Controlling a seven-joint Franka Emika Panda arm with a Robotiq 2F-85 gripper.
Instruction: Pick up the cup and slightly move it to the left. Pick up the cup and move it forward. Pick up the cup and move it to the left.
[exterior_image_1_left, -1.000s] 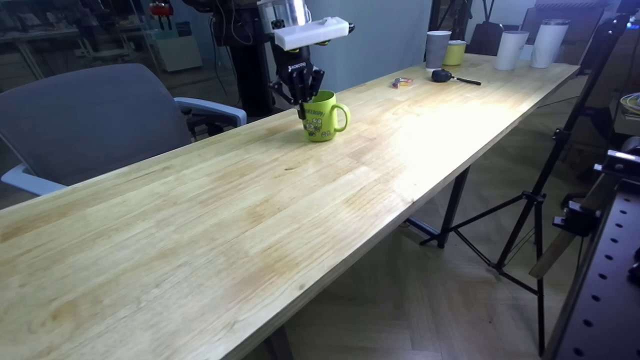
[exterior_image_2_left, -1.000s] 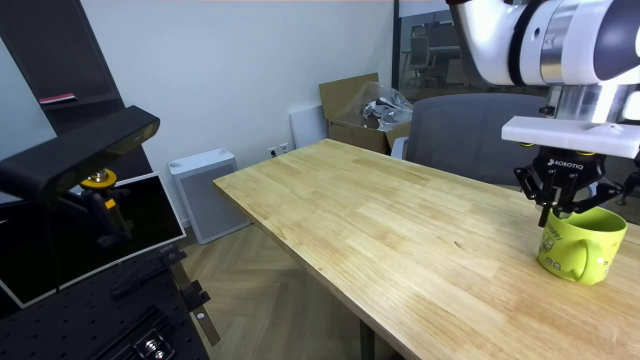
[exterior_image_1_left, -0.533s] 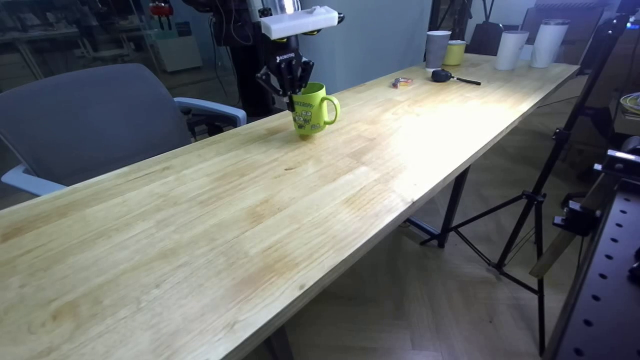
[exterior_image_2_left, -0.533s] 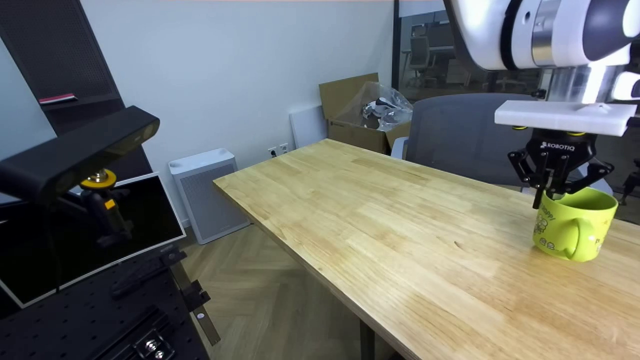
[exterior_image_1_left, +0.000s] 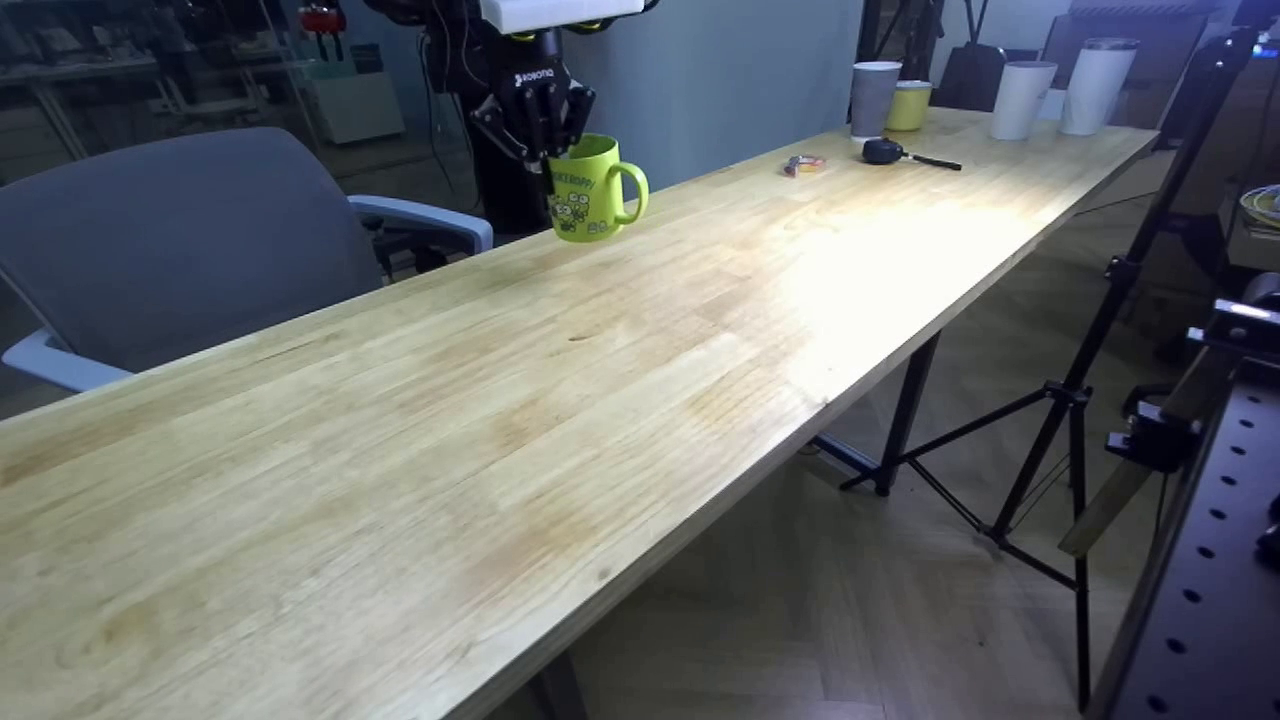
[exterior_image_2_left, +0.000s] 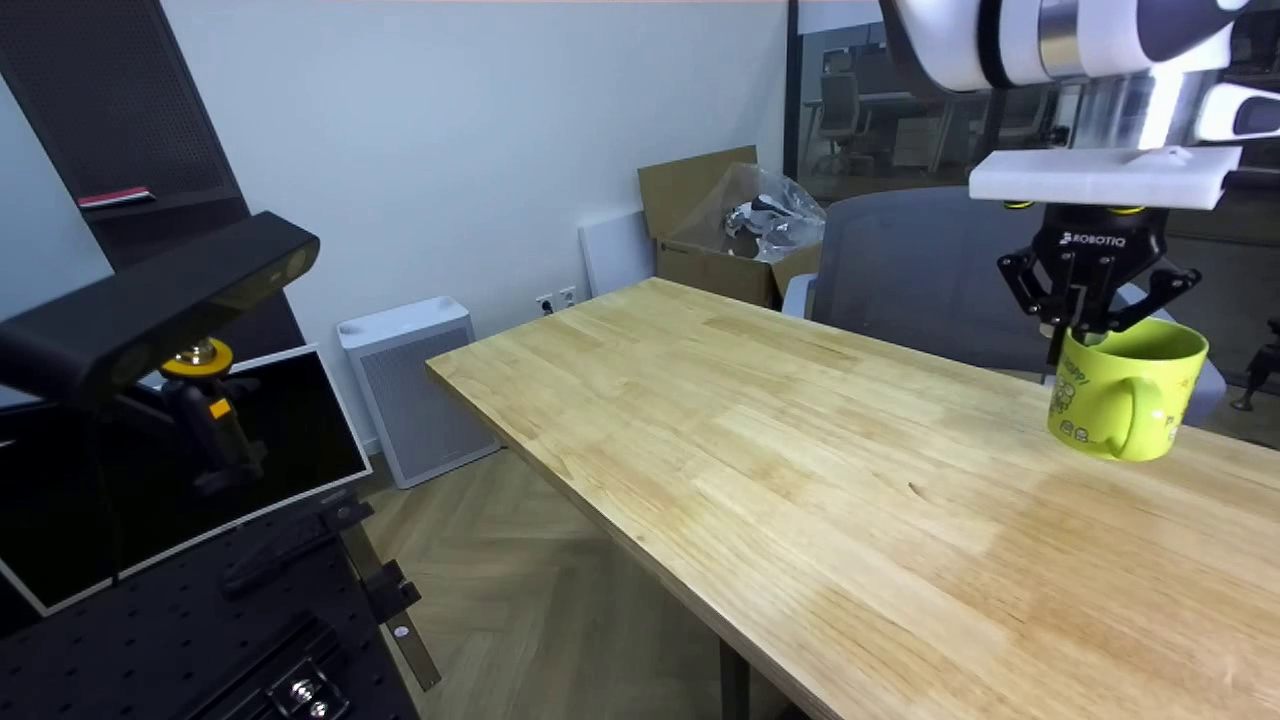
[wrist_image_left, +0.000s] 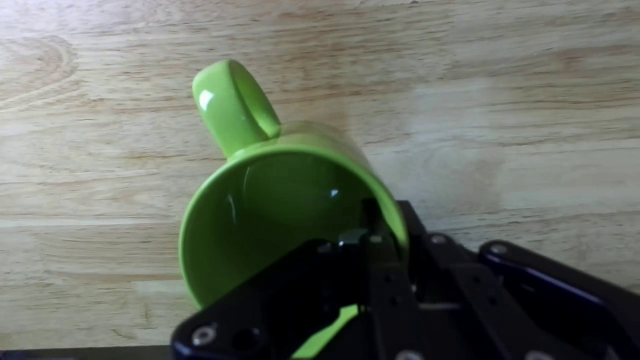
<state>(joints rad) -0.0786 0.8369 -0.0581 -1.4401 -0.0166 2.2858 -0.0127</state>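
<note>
Here the gripper (wrist_image_left: 390, 217) pinches the green cup (exterior_image_2_left: 1120, 390) near one long edge of the table (exterior_image_2_left: 750, 480), wood spreading wide alongside.

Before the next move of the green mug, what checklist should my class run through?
1. Gripper holding the green mug: ok, the jaws straddle its rim.
2. Mug off the table: ok, it appears lifted.
3. Handle clear of the gripper: ok.
4. Gray cup clear of the mug: ok, it stands farther along the table.
5. Mug empty: cannot tell, the gripper hides part of its interior.
</note>
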